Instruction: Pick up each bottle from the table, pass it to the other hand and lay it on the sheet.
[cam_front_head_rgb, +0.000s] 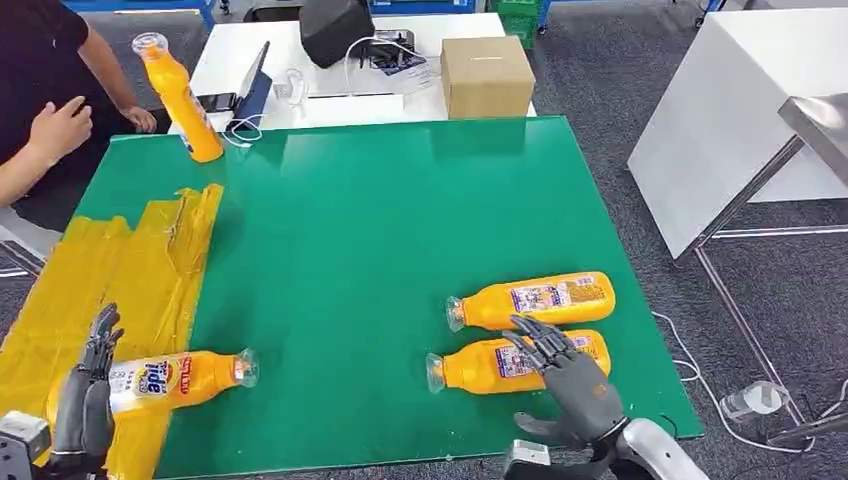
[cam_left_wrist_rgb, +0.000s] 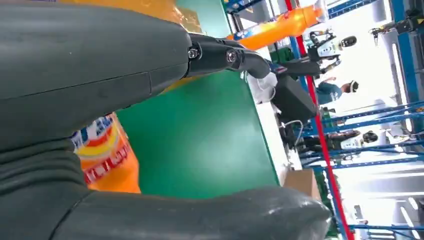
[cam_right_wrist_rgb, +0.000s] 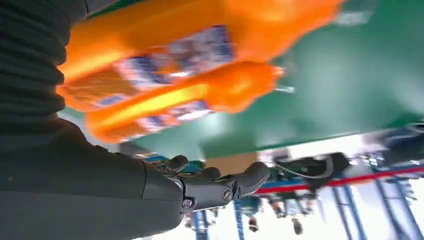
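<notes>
An orange Tide bottle (cam_front_head_rgb: 170, 380) lies on the yellow sheet (cam_front_head_rgb: 140, 260) at the table's near left, its cap pointing right. My left hand (cam_front_head_rgb: 85, 390) stands just left of it with fingers stretched out, holding nothing; in the left wrist view the hand (cam_left_wrist_rgb: 100, 75) is right beside the bottle (cam_left_wrist_rgb: 107, 162). Two more orange bottles lie side by side at the near right, a farther one (cam_front_head_rgb: 535, 300) and a nearer one (cam_front_head_rgb: 490, 367). My right hand (cam_front_head_rgb: 565, 365) hovers over the nearer one with fingers spread and holds nothing. The right wrist view shows both bottles (cam_right_wrist_rgb: 150, 50) (cam_right_wrist_rgb: 165, 110) beyond the fingers (cam_right_wrist_rgb: 220, 185).
A fourth orange bottle (cam_front_head_rgb: 185, 100) stands upright at the far left corner of the green table (cam_front_head_rgb: 380, 220). A person's arms (cam_front_head_rgb: 60, 120) reach in beside it. A cardboard box (cam_front_head_rgb: 485, 75), a dark bag and cables sit on the white table behind.
</notes>
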